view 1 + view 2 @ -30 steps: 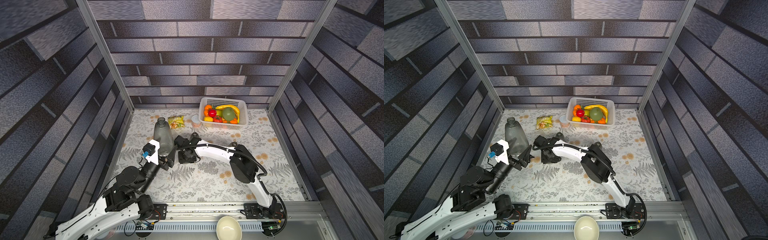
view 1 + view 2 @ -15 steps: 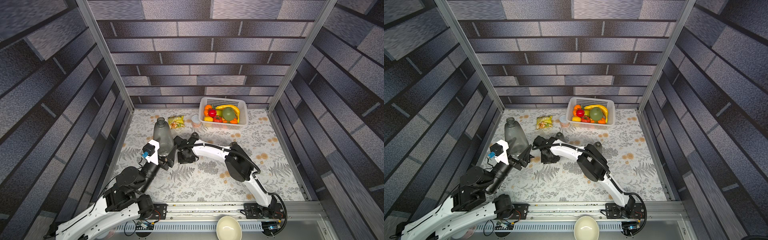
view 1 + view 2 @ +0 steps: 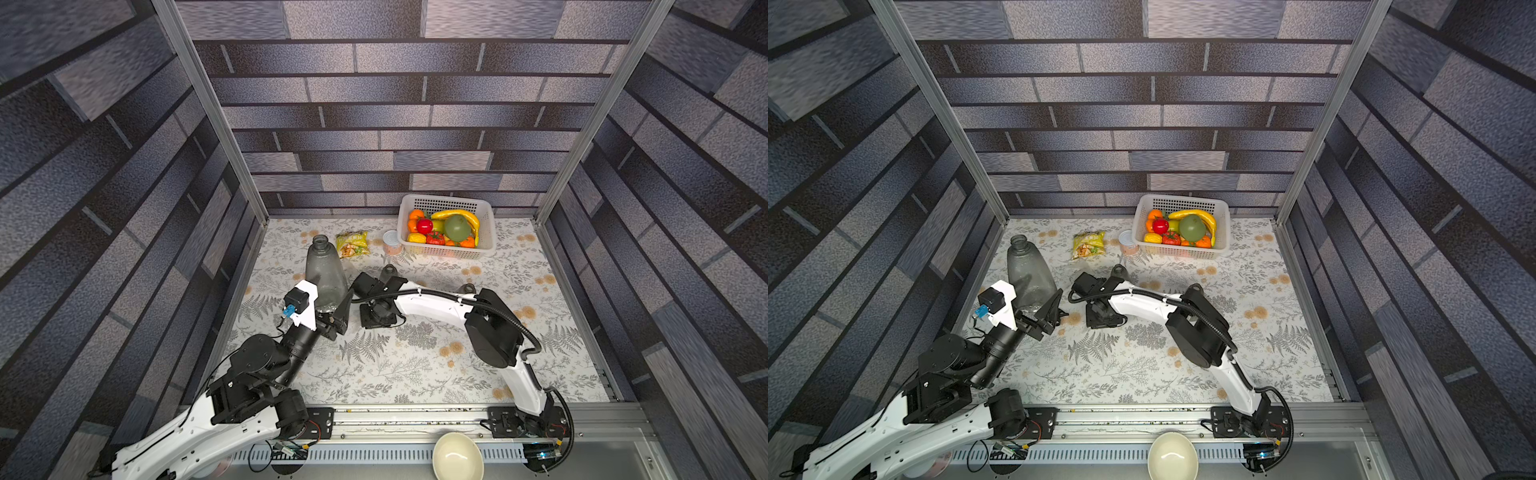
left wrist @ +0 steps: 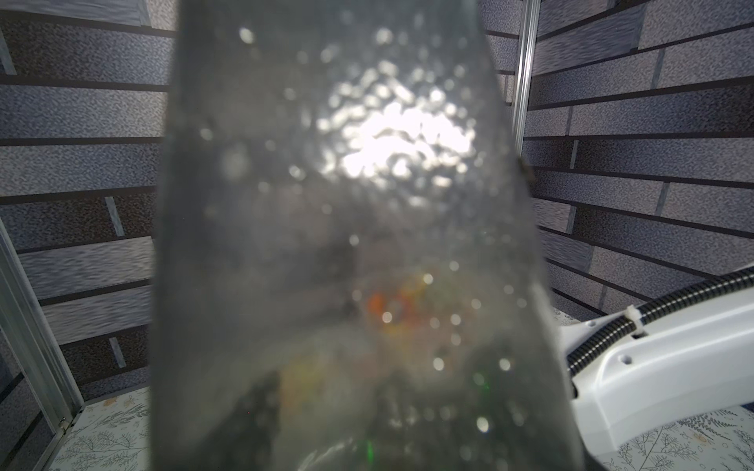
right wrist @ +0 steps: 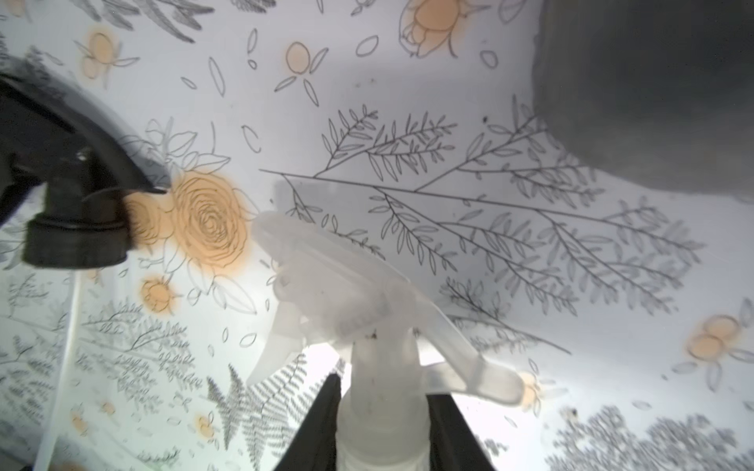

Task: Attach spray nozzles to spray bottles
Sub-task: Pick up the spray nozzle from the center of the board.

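Since nothing looks screwed on yet, we're early: left tool [image 3: 328, 305] grips the smoky-grey translucent plastic bottle [image 3: 324, 266], neck open, left of centre in a top view; right tool [image 5: 383, 391] is clamped on the collar of a clear-whitish trigger spray nozzle [image 5: 347, 301] just beside it.

Dark grey brick-patterned walls [image 3: 374, 83] and metal corner posts [image 3: 214, 112] enclosed a worktop [image 3: 395, 374] covered in pale cloth printed with ferns and orange flowers.
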`<state>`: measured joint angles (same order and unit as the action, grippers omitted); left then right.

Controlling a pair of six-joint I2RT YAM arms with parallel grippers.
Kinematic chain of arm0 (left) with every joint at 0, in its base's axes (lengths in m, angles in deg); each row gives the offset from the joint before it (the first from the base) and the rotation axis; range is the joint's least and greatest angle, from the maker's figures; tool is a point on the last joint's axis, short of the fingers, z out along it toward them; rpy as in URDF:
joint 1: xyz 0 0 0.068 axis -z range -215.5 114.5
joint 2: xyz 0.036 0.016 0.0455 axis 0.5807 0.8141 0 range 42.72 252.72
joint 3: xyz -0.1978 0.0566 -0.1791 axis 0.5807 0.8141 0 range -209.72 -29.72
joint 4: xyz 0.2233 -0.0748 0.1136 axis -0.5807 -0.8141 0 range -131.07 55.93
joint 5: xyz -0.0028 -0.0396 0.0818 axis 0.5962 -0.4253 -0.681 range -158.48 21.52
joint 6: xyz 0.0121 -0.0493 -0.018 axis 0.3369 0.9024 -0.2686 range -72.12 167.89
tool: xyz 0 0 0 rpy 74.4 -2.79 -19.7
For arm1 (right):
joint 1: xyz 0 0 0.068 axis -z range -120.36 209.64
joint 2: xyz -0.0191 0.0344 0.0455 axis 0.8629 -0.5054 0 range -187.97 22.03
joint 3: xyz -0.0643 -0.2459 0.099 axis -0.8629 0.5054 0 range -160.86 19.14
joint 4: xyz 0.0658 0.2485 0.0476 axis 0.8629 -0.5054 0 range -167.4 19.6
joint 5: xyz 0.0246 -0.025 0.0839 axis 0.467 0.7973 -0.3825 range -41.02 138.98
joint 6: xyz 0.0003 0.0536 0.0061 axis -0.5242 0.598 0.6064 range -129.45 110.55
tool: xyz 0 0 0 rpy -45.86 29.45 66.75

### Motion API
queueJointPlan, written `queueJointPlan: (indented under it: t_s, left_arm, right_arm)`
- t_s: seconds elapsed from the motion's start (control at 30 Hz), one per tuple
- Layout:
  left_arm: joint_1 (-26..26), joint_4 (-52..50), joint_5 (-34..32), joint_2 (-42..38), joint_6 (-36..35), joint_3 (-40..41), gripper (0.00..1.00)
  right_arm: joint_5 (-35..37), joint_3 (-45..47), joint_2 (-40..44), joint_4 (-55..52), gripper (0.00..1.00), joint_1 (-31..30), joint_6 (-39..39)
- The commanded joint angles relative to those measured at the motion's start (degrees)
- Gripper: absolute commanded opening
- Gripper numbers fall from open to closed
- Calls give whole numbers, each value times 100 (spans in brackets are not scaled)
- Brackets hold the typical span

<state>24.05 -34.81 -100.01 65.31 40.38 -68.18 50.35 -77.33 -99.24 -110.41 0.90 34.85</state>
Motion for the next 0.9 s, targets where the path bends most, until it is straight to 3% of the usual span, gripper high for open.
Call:
queueJointPlan:
  t_s: [0.0,0.4,0.7,0.87]
  left_arm:
    - [-3,307,103,52,-193,92,73]
    - [0,1381,569,364,-230,545,73]
    - [30,2839,1267,994,-450,1311,73]
    - [80,3621,1521,1580,-426,1539,72]
  right_arm:
    - [-8,468,911,680,29,-6,-85]
    - [451,2008,3364,1917,29,-41,-970]
    - [2253,2007,4956,2114,28,-28,-2600]
    - [2725,1893,5406,3125,28,-25,-3492]
